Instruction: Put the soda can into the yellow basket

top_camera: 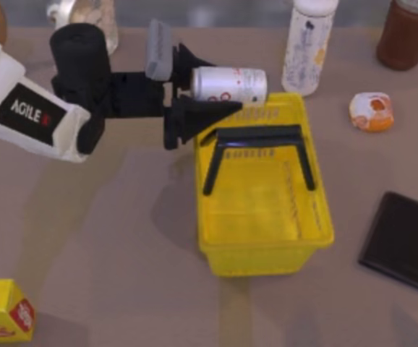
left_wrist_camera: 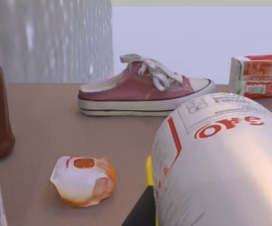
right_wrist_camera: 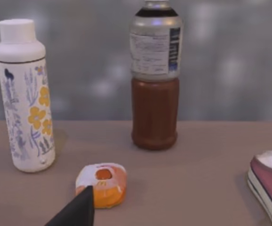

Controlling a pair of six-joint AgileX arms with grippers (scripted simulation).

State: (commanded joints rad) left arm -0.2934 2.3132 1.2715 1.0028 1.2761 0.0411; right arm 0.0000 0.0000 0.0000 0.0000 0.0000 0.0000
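The left gripper (top_camera: 207, 92) was clamped on the soda can (top_camera: 228, 84), holding it sideways above the far rim of the yellow basket (top_camera: 325, 233). The basket held nothing, its black handle (top_camera: 258, 139) folded across it.

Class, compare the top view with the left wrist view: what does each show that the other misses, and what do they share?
Only the top view shows the left pincer holding the soda can on its side over the far rim of the yellow basket, plus a black pad and a yellow box. Only the left wrist view shows a red sneaker and a red-and-white carton. Both show the can, the orange-and-white wrapped item and the brown bottle.
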